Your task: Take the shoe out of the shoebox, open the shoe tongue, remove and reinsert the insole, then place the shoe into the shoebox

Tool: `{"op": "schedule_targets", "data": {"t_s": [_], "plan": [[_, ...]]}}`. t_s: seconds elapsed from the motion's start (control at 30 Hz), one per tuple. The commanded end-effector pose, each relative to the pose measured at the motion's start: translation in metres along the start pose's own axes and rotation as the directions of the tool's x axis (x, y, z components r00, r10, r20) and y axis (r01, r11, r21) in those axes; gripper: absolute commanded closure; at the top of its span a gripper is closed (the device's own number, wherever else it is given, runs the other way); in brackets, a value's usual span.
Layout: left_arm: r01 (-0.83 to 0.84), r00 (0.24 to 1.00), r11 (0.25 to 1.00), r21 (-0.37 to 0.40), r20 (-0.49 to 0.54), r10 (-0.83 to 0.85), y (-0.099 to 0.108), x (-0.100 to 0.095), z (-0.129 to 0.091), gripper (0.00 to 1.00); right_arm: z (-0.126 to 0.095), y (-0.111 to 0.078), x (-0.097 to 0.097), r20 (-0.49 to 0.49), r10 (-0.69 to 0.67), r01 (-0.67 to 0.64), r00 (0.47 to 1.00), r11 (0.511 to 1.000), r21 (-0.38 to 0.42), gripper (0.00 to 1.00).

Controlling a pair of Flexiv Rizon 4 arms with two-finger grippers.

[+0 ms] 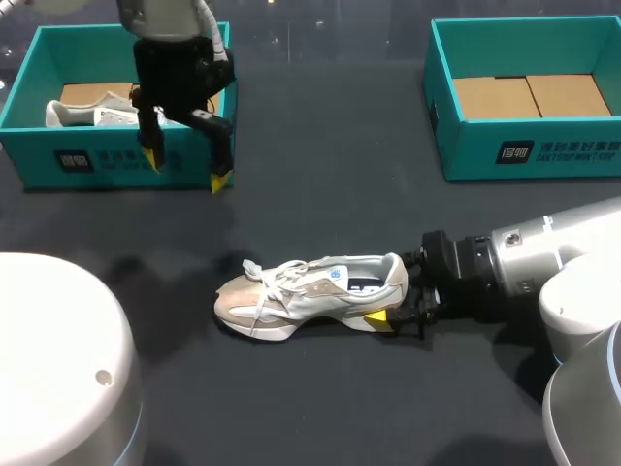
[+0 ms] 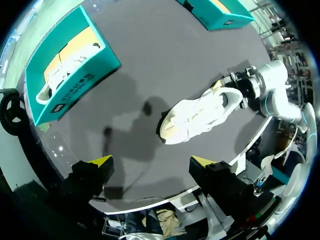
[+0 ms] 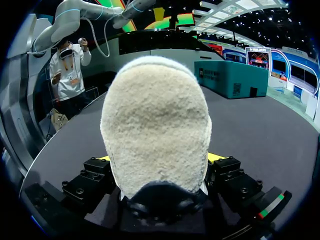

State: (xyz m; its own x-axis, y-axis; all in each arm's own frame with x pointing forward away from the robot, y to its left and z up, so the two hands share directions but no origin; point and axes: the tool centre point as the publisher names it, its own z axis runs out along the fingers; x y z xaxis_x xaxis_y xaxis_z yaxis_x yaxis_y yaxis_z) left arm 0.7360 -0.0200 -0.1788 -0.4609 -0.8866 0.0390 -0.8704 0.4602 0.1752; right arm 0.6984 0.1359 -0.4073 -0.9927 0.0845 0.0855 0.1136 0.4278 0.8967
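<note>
While the beige-and-white laced sneaker (image 1: 310, 291) is resting mid-table, well apart from the left teal cardboard shoebox (image 1: 34, 155), the right gripper (image 1: 392, 293) is clamping its heel, probably to steady it for tongue work. Seen from the left wrist, the left gripper (image 2: 151, 162) is hovering spread apart and holding nothing. Seen from the right wrist, the heel is filling the gap between both fingers (image 3: 215, 158).

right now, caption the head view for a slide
Right pincer grips the shoe by its heel on the table; left pincer open by a box.
</note>
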Motion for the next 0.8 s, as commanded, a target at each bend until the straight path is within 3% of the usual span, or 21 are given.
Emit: {"op": "schedule_targets", "data": {"t_s": [0.03,0.27,0.57,0.8], "plan": [[0.392,0.920,0.919,0.042,0.003,-0.392,0.001,0.024,0.009,0.00,0.003,0.001,0.001,0.001,0.000,0.000,1.000,1.000,0.005,1.00],[0.443,0.896,0.895,0.050,0.020,-0.444,-0.007,0.056,0.025,0.00,0.003,0.001,0.001,0.001,0.000,0.000,1.000,1.000,0.005,1.00],[0.370,0.927,0.928,-0.053,-0.041,-0.372,-0.015,0.088,0.039,0.00,0.003,0.001,0.001,0.001,0.000,0.000,1.000,1.000,0.005,1.00],[0.370,0.927,0.928,-0.053,-0.041,-0.372,-0.015,0.088,0.039,0.00,0.003,0.001,0.001,0.001,0.000,0.000,1.000,1.000,0.005,1.00]]}}
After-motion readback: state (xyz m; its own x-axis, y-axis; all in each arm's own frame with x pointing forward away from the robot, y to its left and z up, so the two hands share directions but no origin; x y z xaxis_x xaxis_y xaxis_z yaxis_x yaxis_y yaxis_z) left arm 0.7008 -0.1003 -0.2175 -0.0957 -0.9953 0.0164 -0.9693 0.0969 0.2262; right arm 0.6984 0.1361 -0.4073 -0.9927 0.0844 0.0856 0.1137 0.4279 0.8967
